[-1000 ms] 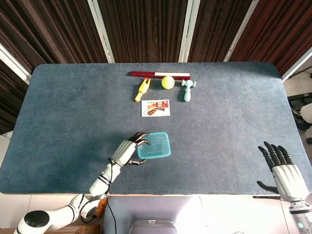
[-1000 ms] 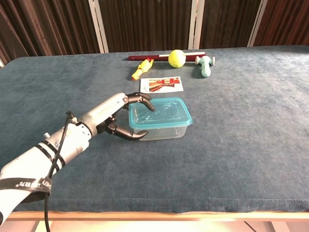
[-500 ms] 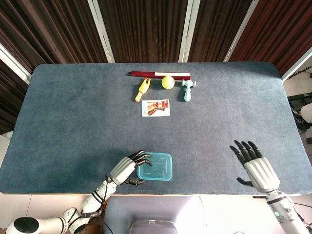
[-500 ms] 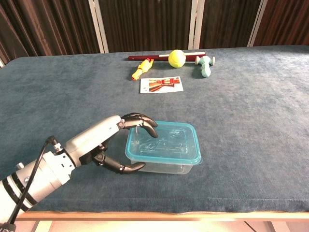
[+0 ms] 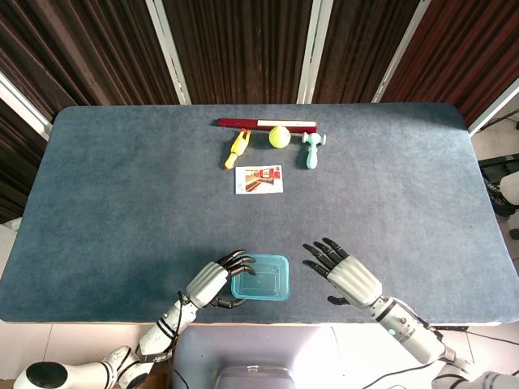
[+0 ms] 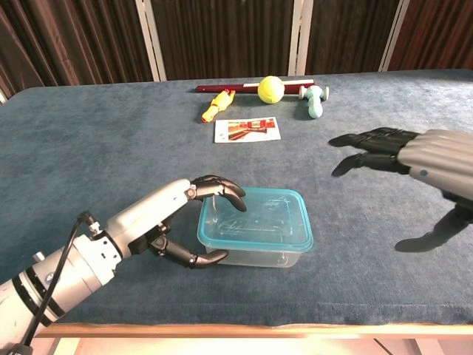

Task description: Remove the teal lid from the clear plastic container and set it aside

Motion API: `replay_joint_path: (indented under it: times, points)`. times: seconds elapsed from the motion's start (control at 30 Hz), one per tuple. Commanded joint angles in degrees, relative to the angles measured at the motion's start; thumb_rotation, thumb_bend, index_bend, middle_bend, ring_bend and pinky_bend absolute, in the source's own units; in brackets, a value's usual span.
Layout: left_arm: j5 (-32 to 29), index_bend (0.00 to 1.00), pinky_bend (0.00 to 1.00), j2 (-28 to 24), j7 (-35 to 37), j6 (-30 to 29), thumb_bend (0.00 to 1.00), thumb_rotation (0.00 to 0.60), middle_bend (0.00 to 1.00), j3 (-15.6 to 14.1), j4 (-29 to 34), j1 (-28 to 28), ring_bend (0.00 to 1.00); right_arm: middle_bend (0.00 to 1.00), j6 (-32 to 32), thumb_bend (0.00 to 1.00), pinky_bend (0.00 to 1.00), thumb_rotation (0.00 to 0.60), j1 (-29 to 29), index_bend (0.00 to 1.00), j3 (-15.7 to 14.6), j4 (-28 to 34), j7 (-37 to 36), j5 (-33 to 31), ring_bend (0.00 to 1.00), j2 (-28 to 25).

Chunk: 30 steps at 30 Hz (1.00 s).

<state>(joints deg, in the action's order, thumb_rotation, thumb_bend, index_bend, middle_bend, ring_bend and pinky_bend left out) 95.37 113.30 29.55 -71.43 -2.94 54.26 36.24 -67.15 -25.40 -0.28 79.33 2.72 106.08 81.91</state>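
1. Head view: the clear plastic container (image 5: 261, 282) sits at the near edge of the table (image 5: 113, 203), a little left of centre, with the teal lid (image 5: 261, 278) on top of it. The left hand (image 5: 217, 281) is at the container's left end, its dark fingers (image 5: 242, 259) curled over the lid's left edge, grasping the box. The right hand (image 5: 345, 275) is just right of the container and apart from it, fingers spread and released, holding nothing. Along the far side lie a red and white stick (image 5: 266, 124), a yellow ball (image 5: 280, 136), a yellow toy (image 5: 237, 149), a teal toy (image 5: 312, 149) and a printed card (image 5: 259, 179).

2. Chest view: the left hand (image 6: 174, 222) wraps the container's (image 6: 255, 251) left end, upper fingers (image 6: 222, 191) resting on the lid (image 6: 256, 219), thumb low against the clear wall. The lid is seated on the container. The right hand (image 6: 414, 166) hovers above the table (image 6: 89, 148) to the right, well apart from the lid, fingers stretched out toward the left.
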Motion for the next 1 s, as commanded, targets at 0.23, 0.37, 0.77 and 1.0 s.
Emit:
replay_joint_path:
  times: [0.23,0.37,0.77,1.0]
  points:
    - [0.3,0.30,0.37,0.6,-0.3,-0.1,0.39,0.600,0.42,-0.2,-1.0,-0.1,0.29,0.03,-1.0,0.33,0.00,0.600,-3.6,0.50,-1.9,-5.6,-4.5,3.6,0.00,6.5]
    - [0.6,0.30,0.34,1.1,-0.5,-0.2,0.39,0.600,0.42,-0.3,-1.4,-0.2,0.28,0.05,-1.7,0.33,0.00,0.600,-4.9,0.53,-2.0,-8.5,-6.2,3.7,0.00,10.8]
    - [0.9,0.29,0.32,1.5,-0.4,-0.4,0.39,0.600,0.42,-0.5,-2.5,-0.4,0.27,0.08,-3.3,0.39,0.00,0.600,-6.6,0.61,-2.4,-9.7,-6.8,2.4,0.00,13.4]
    - [1.0,0.29,0.32,1.6,-0.1,-0.5,0.38,0.600,0.42,-0.6,-2.8,-0.5,0.27,0.09,-2.7,0.39,0.00,0.600,-7.3,0.62,-2.6,-9.9,-5.9,1.2,0.00,14.2]
